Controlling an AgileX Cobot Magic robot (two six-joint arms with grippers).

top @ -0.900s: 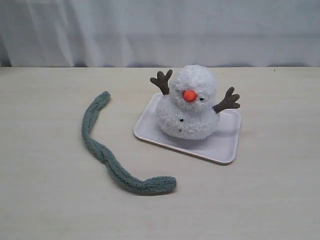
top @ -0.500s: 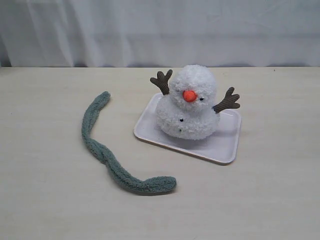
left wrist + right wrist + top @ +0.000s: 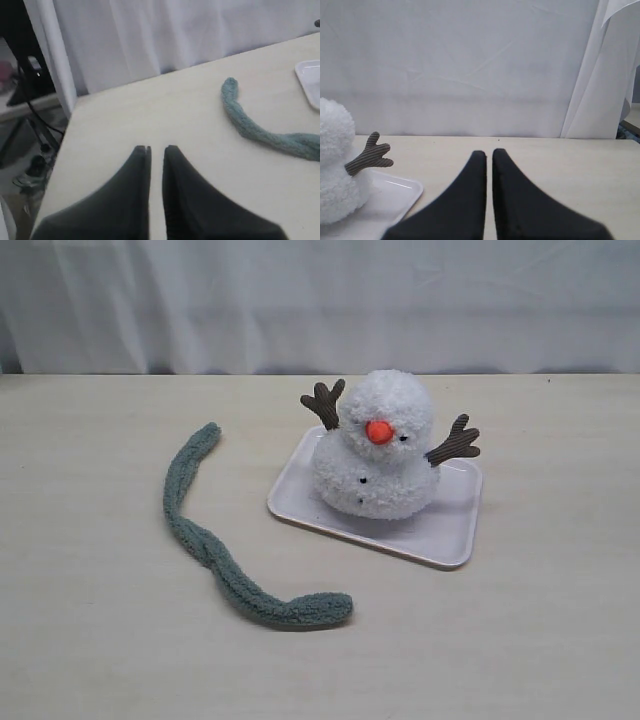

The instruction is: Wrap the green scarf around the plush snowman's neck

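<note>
Moved: nothing. Scarf [image 3: 198,542], snowman [image 3: 375,465] and tray [image 3: 450,530] sit just as they did a moment ago.
Means: I think the job has not started. The scarf has to be picked up first.
Scarf: long, thin, fuzzy grey-green strip with round ends. It lies bendy on the table [image 3: 100,640], left of the tray, not touching it.
Snowman: 2 fluffy white balls, orange nose, tiny black eyes and buttons, 2 brown ribbed stick arms. It stands upright on the tray.
Neck [image 3: 345,445]: the dip between the 2 balls, with no scarf on it.
Tray: smooth, shiny, pale, with round corners.
Table: flat, light wood look.
Left claw [image 3: 156,149]: black and pointy, only a thin slit wide, holding nothing. The scarf is well apart from it.
Right claw [image 3: 489,152]: black, squeezed narrow, holding nothing, well apart from the tray.
</note>
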